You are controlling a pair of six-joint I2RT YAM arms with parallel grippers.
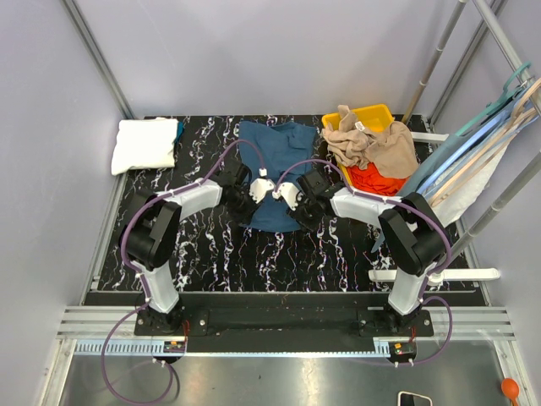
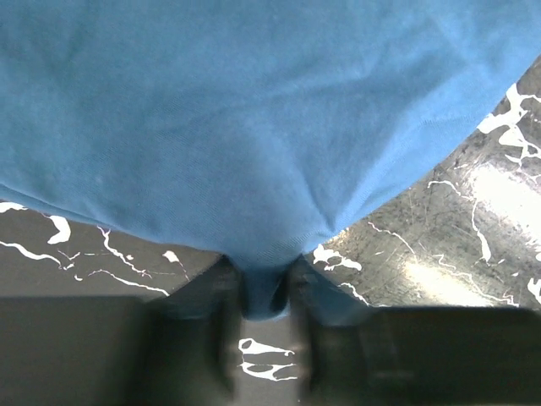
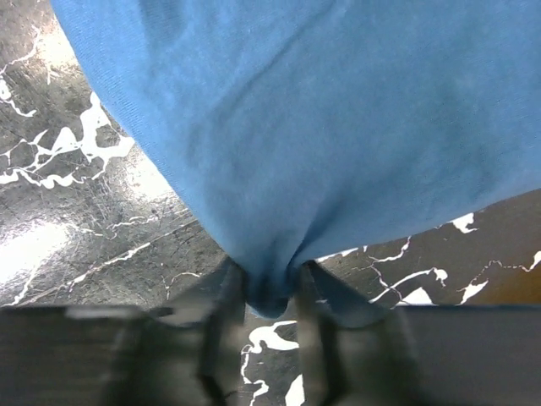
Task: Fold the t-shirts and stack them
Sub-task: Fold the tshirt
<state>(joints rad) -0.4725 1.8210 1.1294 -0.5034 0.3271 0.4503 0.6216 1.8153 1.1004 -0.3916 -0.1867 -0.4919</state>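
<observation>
A dark teal-blue t-shirt [image 1: 275, 152] lies spread on the black marbled table [image 1: 211, 254], its near hem bunched between the two arms. My left gripper [image 1: 257, 188] is shut on a pinch of that hem; in the left wrist view the blue cloth [image 2: 254, 118] is squeezed between the jaws of the gripper [image 2: 264, 292]. My right gripper [image 1: 287, 196] pinches the hem beside it, and the right wrist view shows the cloth [image 3: 338, 118] caught in the gripper [image 3: 270, 292]. A folded white t-shirt [image 1: 145, 144] lies at the back left. Tan t-shirts [image 1: 372, 144] and a red-orange one [image 1: 376, 179] are heaped at the back right.
The heap sits in and over a yellow bin [image 1: 372, 110]. Pale blue and beige clothes hangers [image 1: 473, 144] lean at the right edge beside metal frame poles [image 1: 431, 63]. A white bar [image 1: 435, 275] lies at the near right of the table.
</observation>
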